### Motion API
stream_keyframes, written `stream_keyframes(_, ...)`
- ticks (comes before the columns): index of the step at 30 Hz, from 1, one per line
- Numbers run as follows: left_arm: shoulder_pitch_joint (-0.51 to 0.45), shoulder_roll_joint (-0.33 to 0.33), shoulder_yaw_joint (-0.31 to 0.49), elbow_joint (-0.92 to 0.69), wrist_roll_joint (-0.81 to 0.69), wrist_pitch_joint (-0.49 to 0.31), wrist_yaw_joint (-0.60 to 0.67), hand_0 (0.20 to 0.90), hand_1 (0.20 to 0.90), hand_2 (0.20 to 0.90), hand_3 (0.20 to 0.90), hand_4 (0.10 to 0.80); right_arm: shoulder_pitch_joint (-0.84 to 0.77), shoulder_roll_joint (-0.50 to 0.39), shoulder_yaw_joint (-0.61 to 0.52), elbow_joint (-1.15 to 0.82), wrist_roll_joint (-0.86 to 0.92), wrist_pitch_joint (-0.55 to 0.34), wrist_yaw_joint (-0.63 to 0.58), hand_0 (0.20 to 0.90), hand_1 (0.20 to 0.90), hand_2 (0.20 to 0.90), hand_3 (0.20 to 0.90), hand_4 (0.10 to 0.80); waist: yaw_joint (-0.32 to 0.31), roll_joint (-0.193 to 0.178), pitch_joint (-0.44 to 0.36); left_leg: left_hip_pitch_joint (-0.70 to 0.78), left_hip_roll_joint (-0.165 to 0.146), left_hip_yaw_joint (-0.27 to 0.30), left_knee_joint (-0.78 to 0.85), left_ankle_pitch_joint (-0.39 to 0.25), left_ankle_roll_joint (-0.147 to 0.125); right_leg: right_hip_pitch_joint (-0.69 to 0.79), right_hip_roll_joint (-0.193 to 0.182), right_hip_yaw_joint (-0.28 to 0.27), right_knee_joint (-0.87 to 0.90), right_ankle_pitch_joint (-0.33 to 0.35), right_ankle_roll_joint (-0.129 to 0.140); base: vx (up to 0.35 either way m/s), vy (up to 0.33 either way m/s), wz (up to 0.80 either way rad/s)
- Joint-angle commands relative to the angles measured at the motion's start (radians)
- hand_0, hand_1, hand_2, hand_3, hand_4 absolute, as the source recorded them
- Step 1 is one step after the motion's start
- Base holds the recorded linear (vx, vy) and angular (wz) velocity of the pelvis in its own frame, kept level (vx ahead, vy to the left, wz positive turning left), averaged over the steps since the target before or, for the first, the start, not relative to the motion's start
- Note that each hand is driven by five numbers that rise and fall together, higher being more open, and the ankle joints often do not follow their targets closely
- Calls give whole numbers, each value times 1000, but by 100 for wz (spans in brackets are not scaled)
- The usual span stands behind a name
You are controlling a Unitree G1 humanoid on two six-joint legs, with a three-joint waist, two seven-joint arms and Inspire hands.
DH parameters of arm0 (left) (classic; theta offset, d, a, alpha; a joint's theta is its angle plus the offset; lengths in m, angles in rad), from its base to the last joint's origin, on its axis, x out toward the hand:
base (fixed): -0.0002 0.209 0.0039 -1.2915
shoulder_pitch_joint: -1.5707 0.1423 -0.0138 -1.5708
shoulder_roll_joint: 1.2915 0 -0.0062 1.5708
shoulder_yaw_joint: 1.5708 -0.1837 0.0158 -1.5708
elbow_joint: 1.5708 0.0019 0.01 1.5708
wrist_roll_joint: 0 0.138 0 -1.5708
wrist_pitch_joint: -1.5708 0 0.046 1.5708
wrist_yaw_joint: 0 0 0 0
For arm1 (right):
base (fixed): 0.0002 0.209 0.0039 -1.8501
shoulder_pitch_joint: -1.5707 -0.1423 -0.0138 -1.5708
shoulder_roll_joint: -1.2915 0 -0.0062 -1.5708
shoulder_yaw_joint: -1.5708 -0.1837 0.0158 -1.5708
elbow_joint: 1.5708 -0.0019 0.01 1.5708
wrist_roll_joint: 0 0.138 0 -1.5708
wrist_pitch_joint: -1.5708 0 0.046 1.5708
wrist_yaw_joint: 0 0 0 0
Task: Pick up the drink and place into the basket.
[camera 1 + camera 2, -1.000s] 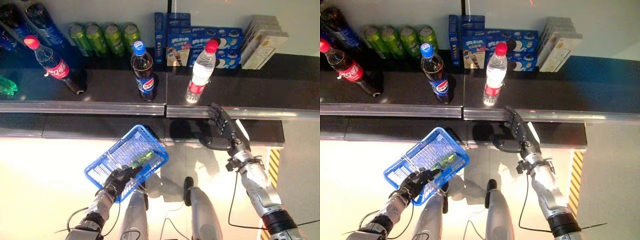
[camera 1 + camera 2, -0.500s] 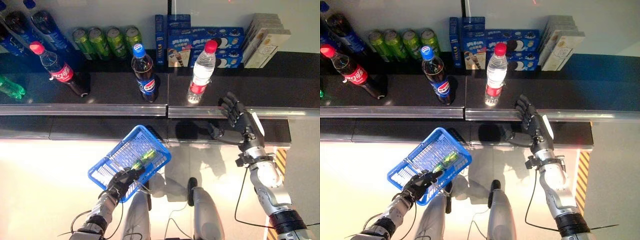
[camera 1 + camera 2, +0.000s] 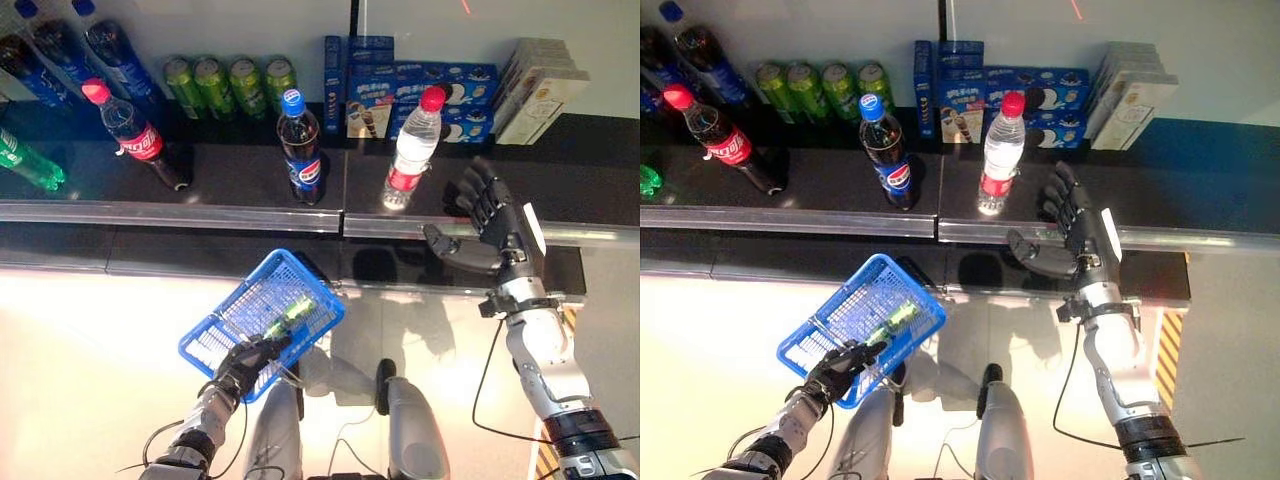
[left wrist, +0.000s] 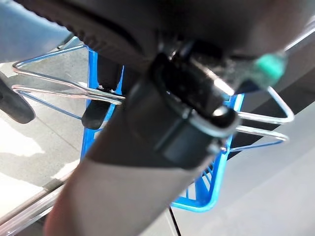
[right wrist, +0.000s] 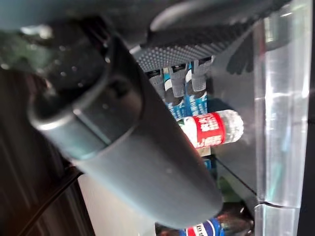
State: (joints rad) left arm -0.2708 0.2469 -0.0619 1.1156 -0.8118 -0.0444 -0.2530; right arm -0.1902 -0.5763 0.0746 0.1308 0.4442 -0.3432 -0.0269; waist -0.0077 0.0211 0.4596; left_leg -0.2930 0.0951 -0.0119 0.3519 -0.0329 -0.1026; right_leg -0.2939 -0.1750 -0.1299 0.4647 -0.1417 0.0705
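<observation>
A clear water bottle (image 3: pixel 410 155) with a red cap and red label stands upright near the front of the dark shelf. My right hand (image 3: pixel 495 225) is open just right of it, over the shelf's front edge, fingers straight and thumb spread toward the bottle without touching. Its wrist view shows the bottle (image 5: pixel 216 129) past the thumb. My left hand (image 3: pixel 245 360) is shut on the wire handle (image 4: pixel 246 118) of the blue basket (image 3: pixel 250 300), held low in front of the shelf. A small green bottle (image 3: pixel 290 317) lies in the basket.
A blue-capped cola bottle (image 3: pixel 300 150) stands left of the water bottle, and a red-capped cola (image 3: pixel 135 135) farther left. Green cans (image 3: pixel 230 80), blue cookie boxes (image 3: pixel 420 95) and pale boxes (image 3: pixel 540 90) line the back. A metal rail (image 3: pixel 200 215) edges the shelf.
My right hand has risen from below the shelf's rail to beside the water bottle, thumb spreading toward it. The camera has shifted a little. The left hand still holds the basket.
</observation>
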Motion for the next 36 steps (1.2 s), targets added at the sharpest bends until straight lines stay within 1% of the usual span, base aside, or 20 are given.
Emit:
stream_keyframes(1,217,69,-44,-15,97,58,-42,300,300,300,200,100,-94,-52,-86,-123,50,-99,-22,900,900,900,900,800,21,-24,-62,-11,19,-4,80,8,-2,80,-25,8,-93,55,27,85,-14,4)
stream_keyframes(11,255,75,-46,-28,153,90,-49,300,300,300,200,100,-108,-50,-74,-75,78,-51,-21,900,900,900,900,800,48,-20,-68,20,20,-5,97,26,-9,155,-31,-11,-106,62,30,95,-13,8)
stream_keyframes(16,292,80,-42,-24,201,101,-60,300,300,300,200,100,-110,-48,-76,-22,116,-10,-1,900,900,900,900,800,65,-17,-82,56,16,-4,94,33,-13,212,-34,-21,-121,70,34,126,-4,8)
stream_keyframes(19,314,84,-39,-24,230,110,-66,300,300,300,200,100,-104,-43,-79,3,126,-1,12,900,900,900,900,800,73,-16,-94,79,14,-3,88,35,-14,240,-34,-26,-128,75,37,178,-2,13)
stream_keyframes(28,382,98,-44,-23,301,134,-80,300,300,300,200,100,-94,-51,-70,107,139,83,25,900,900,900,900,800,103,-11,-131,169,6,-4,48,34,-15,318,-35,-42,-144,90,51,166,1,5)
stream_keyframes(36,406,108,-43,-11,327,132,-94,300,300,300,200,100,-102,-54,-58,160,129,101,23,900,900,900,900,800,113,-6,-141,208,-1,-9,22,35,-15,338,-32,-49,-143,93,59,67,1,7)
